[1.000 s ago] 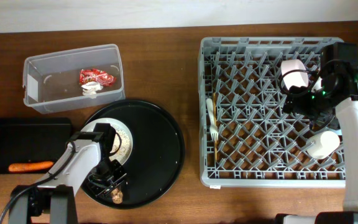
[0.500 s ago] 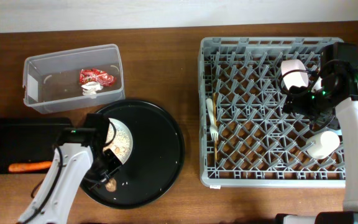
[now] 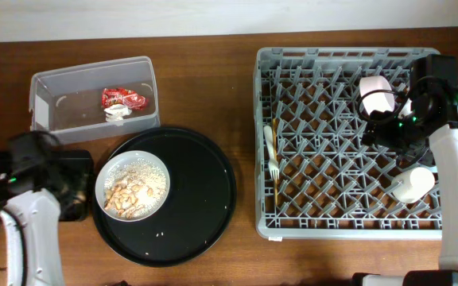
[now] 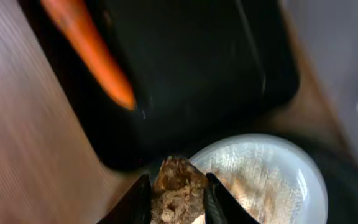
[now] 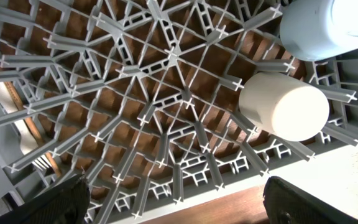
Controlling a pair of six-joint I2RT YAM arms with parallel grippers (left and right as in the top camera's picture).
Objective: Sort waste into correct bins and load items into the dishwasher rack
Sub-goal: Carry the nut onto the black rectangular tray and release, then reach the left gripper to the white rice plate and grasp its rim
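Starting at the left, the left gripper [image 4: 178, 200] is closed narrowly on a brown crumbly scrap [image 4: 178, 183] and hangs over the near edge of the shallow black tray [image 4: 197, 74], where the carrot [image 4: 92, 53] already lies. Next, the clear tub [image 3: 54, 111] holds the red wrapper [image 3: 123, 98] and the small white wrapper [image 3: 118, 116], so this part of the waste looks finished. The white dish [image 3: 132, 185] on the big round tray [image 3: 213, 151] has many scraps in it (some crumbs are also loose on the round tray), so I judge the food sorting is only partly done, and the dish itself must go into the rack after that.

In the grey rack [image 3: 262, 119] I see the fork [image 3: 274, 168] and the chopstick [image 3: 277, 191] at its left side, and the blue cup [image 5: 328, 25] and the cream cup [image 5: 284, 106] at its right. The right gripper [image 5: 174, 186] stands wide and empty above the rack floor.

The red wrapper has some print, but it is too small to read; no other writing shows.
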